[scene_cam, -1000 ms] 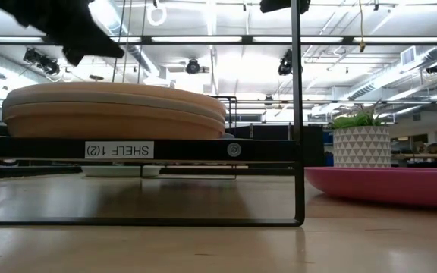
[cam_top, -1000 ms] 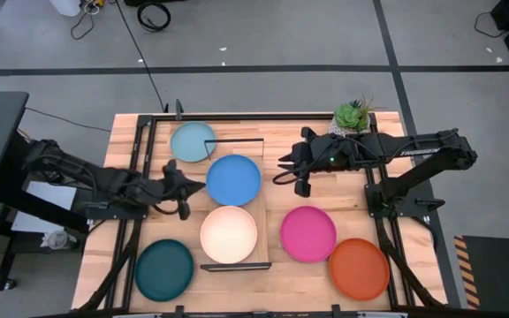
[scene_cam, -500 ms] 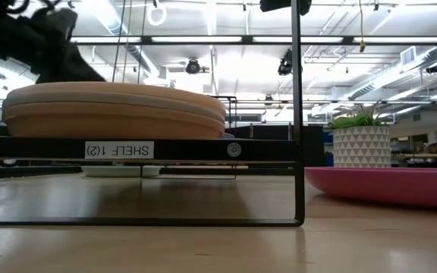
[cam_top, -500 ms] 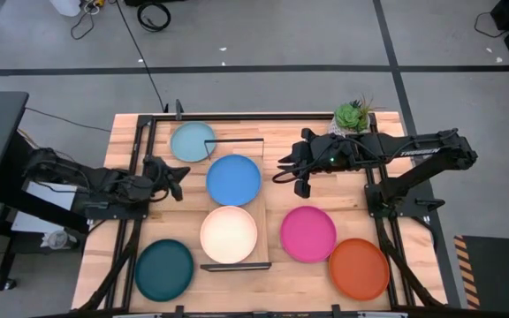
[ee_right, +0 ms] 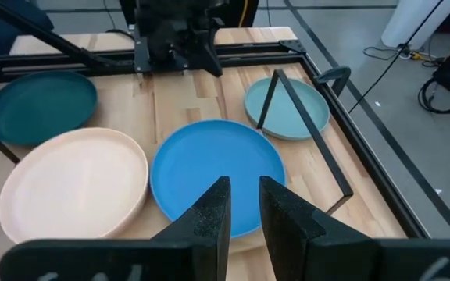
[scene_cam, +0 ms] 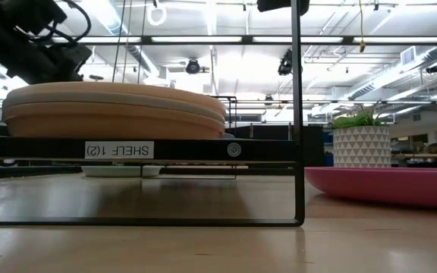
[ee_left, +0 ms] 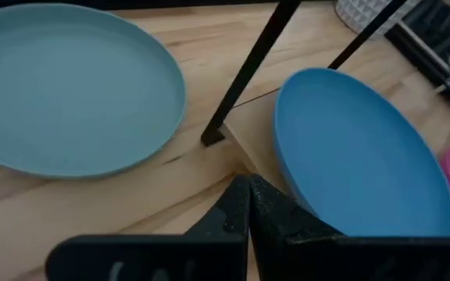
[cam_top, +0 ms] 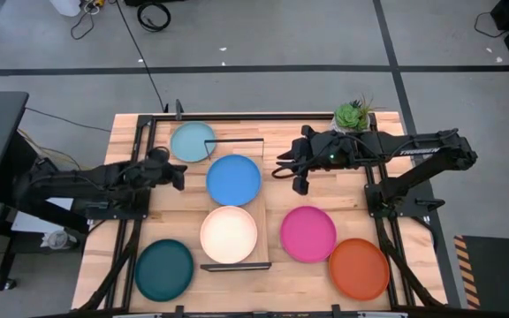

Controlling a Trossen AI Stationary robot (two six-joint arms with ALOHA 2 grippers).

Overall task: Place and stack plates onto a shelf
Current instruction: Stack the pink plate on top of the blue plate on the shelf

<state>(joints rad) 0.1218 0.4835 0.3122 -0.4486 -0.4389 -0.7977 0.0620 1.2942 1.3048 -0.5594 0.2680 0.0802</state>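
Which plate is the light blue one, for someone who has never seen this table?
Start at the shelf, the pale board with a thin black wire frame in the middle of the table. At its far end, beyond the blue plate and toward the left arm's side, the light blue plate lies near the table's far edge. It is much paler than the blue plate beside it.

The tabletop [cam_top: 140, 132] carries the shelf [cam_top: 264, 201] at its middle, a potted plant [cam_top: 352, 116] at the far edge, and four plates around.
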